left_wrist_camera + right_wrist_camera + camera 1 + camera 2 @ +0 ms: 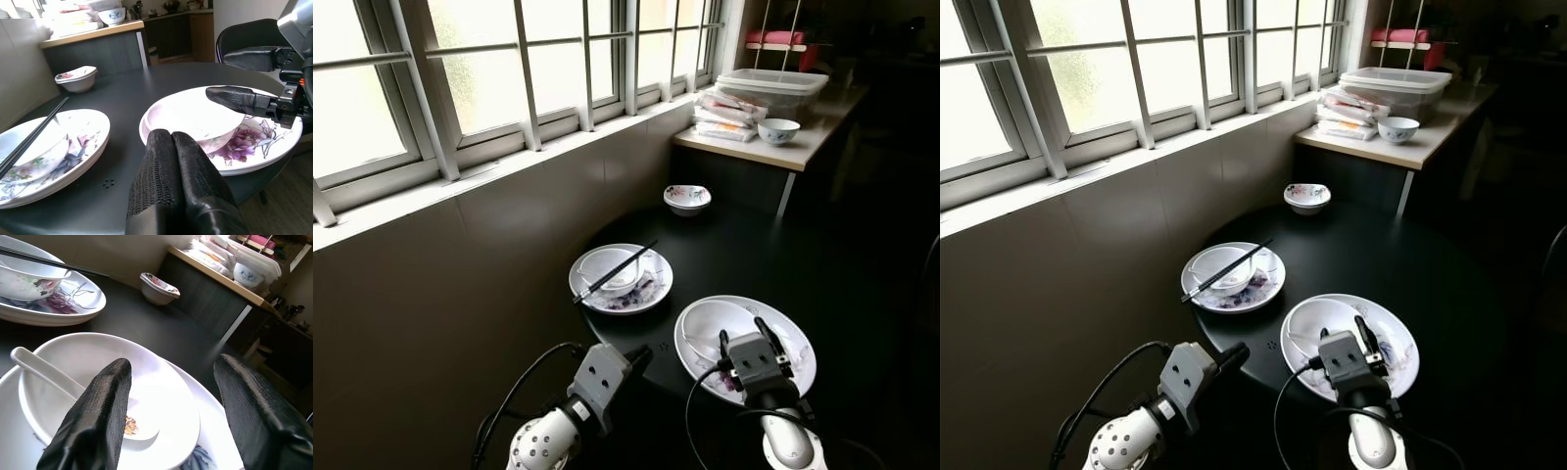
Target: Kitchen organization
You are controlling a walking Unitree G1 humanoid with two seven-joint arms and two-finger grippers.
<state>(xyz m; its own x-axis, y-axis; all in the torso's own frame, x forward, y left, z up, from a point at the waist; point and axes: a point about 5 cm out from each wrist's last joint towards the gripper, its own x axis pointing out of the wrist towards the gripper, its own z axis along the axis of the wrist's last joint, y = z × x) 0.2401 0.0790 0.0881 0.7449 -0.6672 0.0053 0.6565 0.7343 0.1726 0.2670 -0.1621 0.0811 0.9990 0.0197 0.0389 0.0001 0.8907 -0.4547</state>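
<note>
Right wrist view: the right end effector (168, 416), fingers spread, hovers over the near bowl (112, 396); it should straddle the rim squarely, avoiding the spoon (73, 389).

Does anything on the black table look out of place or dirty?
Yes. The chopsticks lie askew across the bowl on the far plate, and the near bowl holds a spoon and food residue.

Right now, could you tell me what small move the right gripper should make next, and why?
Probably ease the right gripper down onto the near rim of the white bowl. Its fingers are open above the bowl, which holds a spoon and sits on a floral plate; the left gripper is shut.
</note>
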